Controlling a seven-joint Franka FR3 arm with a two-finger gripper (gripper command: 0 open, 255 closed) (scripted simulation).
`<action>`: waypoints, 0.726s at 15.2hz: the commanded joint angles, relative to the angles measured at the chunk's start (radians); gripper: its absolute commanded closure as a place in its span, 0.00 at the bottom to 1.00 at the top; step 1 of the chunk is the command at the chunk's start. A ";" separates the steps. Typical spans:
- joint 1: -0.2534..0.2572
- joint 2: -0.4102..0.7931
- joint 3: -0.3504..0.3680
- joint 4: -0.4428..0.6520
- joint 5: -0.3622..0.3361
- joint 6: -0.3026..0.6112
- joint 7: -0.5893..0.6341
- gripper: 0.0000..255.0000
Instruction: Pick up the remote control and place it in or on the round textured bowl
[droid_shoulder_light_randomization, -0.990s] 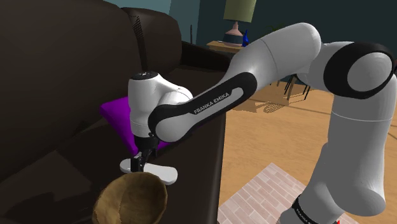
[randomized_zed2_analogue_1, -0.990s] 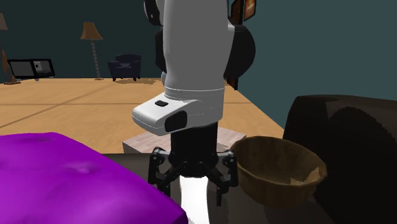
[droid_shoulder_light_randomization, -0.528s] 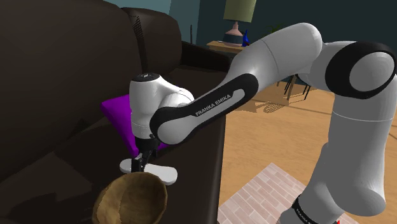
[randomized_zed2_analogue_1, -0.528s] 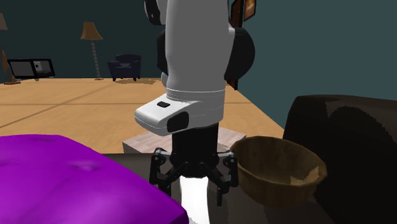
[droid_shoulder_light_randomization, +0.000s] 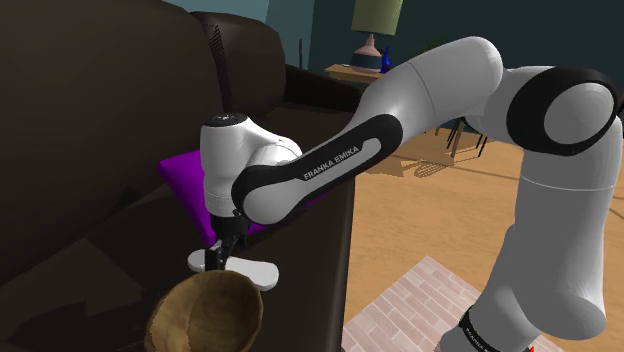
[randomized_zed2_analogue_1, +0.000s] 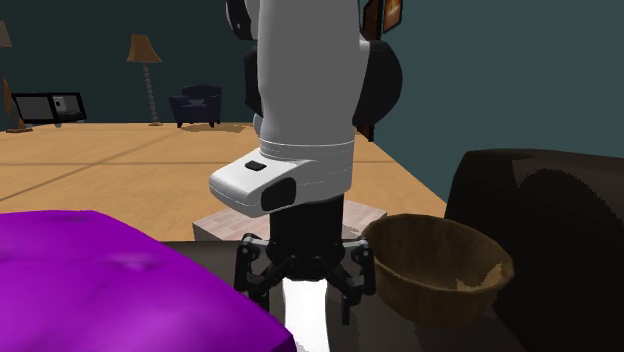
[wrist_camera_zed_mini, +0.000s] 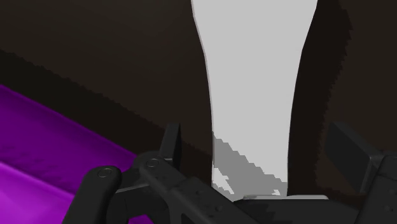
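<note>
White lettering FRANKA EMIKA runs along my arm (droid_shoulder_light_randomization: 335, 160), my hand (randomized_zed2_analogue_1: 303, 286) spread open astride the pale remote (droid_shoulder_light_randomization: 255, 270).

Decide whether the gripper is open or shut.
Open. In the wrist view the fingers of the gripper stand apart on either side of the white remote control, without touching it.

So the white arm (droid_shoulder_light_randomization: 545, 230) comes up from around 4 o'clock in the shoulder view and bends over near 2 o'clock. From there the forearm (droid_shoulder_light_randomization: 340, 160) slopes down toward 8 o'clock. The wrist (droid_shoulder_light_randomization: 232, 160) folds so the hand points straight down at 6 o'clock. The black gripper (randomized_zed2_analogue_1: 305, 290) hangs low, its fingers (wrist_camera_zed_mini: 170, 141) splayed wide toward 9 and 3 o'clock in the second exterior view.
</note>
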 joint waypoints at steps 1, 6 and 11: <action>-0.001 0.012 0.002 -0.006 0.008 -0.011 -0.007 1.00; -0.007 -0.022 0.010 0.020 0.027 -0.067 -0.020 1.00; -0.008 -0.032 0.012 0.033 0.033 -0.089 -0.023 0.00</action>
